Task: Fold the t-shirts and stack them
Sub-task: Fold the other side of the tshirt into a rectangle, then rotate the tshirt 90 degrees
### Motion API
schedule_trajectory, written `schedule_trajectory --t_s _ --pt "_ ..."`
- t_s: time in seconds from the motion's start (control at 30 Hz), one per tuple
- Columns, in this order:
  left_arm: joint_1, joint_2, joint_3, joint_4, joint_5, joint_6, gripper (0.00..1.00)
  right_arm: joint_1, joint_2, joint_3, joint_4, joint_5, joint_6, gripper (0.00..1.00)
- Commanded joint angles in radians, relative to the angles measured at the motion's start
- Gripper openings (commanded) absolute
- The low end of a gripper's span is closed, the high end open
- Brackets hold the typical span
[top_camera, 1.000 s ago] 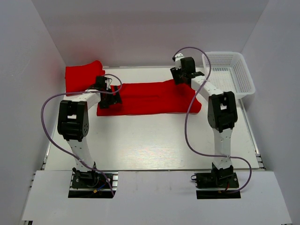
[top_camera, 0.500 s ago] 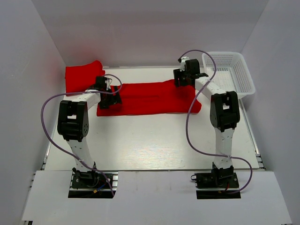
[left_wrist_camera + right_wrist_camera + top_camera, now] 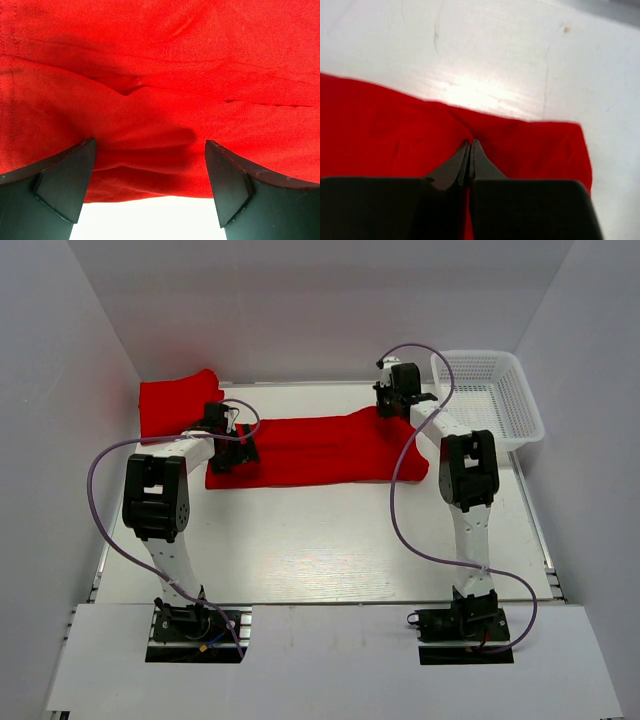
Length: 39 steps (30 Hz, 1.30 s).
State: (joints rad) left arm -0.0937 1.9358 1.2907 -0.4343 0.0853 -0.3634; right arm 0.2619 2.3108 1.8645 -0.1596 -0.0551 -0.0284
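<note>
Top view: a red shirt (image 3: 315, 448) lies spread lengthwise across the far half of the worktop (image 3: 320, 540), mostly flat, with its right end bunched into a rounded lobe. A second shirt (image 3: 178, 400), also red, sits folded in the far left corner by the wall, near the first. The left wrist hides whether the two touch. A white mesh basket (image 3: 490, 390) stands in the far right corner. The left arm (image 3: 155, 495) rises from its near-edge base, bends at the elbow and reaches forward and slightly right, with its wrist low over the shirt's left end. In the left wrist view the left fingers (image 3: 60, 185) are spread wide, one on each side of a soft hump of cloth at the shirt's hem. They are released and grasp nothing, and a strip of bare worktop shows below the hem. The right arm (image 3: 468, 475) stretches farther out, its forearm slanting far-left from the elbow and passing just beside the basket, with the wrist at the shirt's far right corner. In the right wrist view the right fingers (image 3: 450, 172) are clenched tip to tip at the shirt's far edge. Creases in the cloth run in to the tips, so they grasp a thin pinch of the shirt there. Pale worktop lies beyond that edge.
</note>
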Motion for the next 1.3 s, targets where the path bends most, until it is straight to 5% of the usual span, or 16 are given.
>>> schedule_trajectory --t_s 0.0,0.2,0.27,0.37,0.43,0.6,0.83,1.1,1.27 --pt "0.006 0.009 -0.014 -0.103 -0.029 0.001 1.0 -0.007 0.031 0.094 0.08 0.014 0.002 0.0" --pt "0.006 -0.003 -0.042 -0.112 -0.038 0.001 1.0 -0.006 0.13 0.251 0.015 0.051 -0.008 0.05" --pt "0.006 -0.003 -0.042 -0.103 -0.026 0.001 1.0 -0.003 0.145 0.252 0.017 0.052 -0.013 0.3" --pt "0.006 -0.012 -0.042 -0.103 -0.015 0.001 1.0 -0.004 0.142 0.259 0.02 0.096 -0.005 0.54" --pt "0.006 -0.024 -0.015 -0.103 -0.015 0.001 1.0 0.0 0.125 0.28 0.017 0.107 -0.005 0.9" --pt "0.006 -0.066 0.051 -0.103 -0.004 0.001 1.0 0.005 0.012 0.243 0.003 0.106 -0.019 0.9" --pt "0.006 -0.093 0.165 -0.084 0.007 0.03 1.0 0.008 -0.247 -0.111 -0.038 -0.034 0.091 0.9" --pt "0.006 0.116 0.36 -0.075 -0.013 0.049 1.0 0.028 -0.465 -0.5 -0.011 -0.104 0.212 0.9" --pt "0.006 0.199 0.378 -0.066 -0.079 0.058 1.0 0.03 -0.439 -0.568 0.018 -0.149 0.266 0.9"
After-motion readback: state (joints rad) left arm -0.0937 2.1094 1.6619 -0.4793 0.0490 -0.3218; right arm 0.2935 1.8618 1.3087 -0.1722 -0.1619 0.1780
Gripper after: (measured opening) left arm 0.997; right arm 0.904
